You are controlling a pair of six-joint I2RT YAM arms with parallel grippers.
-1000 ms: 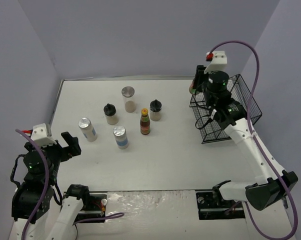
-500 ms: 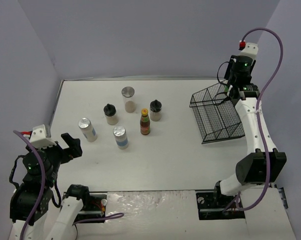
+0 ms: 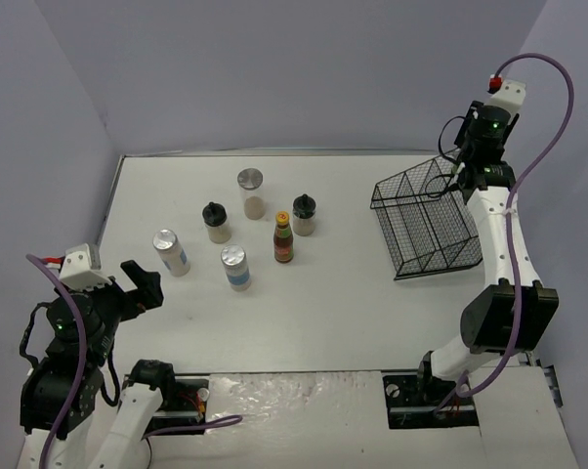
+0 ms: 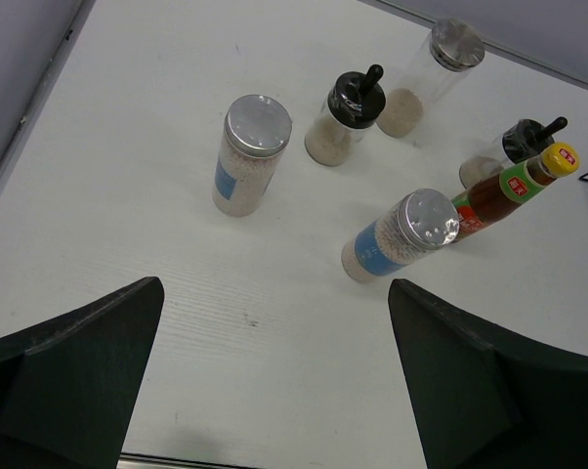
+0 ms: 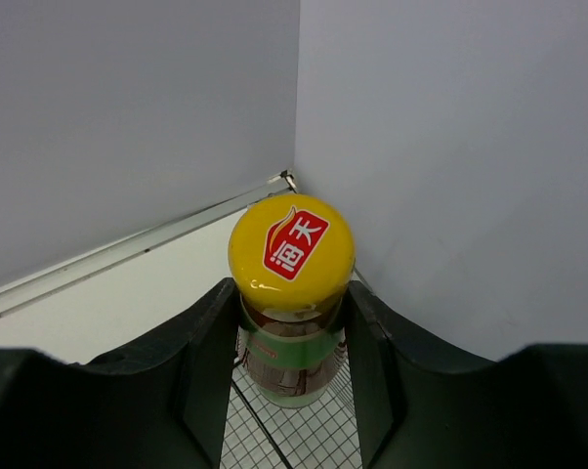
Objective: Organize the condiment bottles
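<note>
Over the basket's far corner, one sauce bottle in the right grasp

Over by the table's far right corner, the right end effector [image 5: 292, 327] is clamped on a dark sauce bottle [image 5: 286, 371], with one finger on each side just under its yellow cap [image 5: 292, 244]. In the wrist view, wire mesh of the black basket [image 3: 411, 182] shows directly beneath the bottle. Whether the bottle's base touches the mesh cannot be told. The basket sits at the right side of the table [image 3: 323, 303], well apart from the other bottles.

At the near left, the left end effector [image 4: 274, 288] hangs above the table with its fingers spread wide and nothing between them. Six bottles stand upright in a loose cluster left of centre. A second sauce bottle [image 3: 283, 237] stands just beside a black-lidded jar [image 3: 304, 215], with the other black-lidded jar [image 3: 215, 222] further left. A tall clear shaker [image 3: 250, 193] stands at the far side between the two jars. The left blue-labelled shaker [image 3: 171, 252] and the near blue-labelled shaker [image 3: 235, 267] are closest to the left arm
</note>
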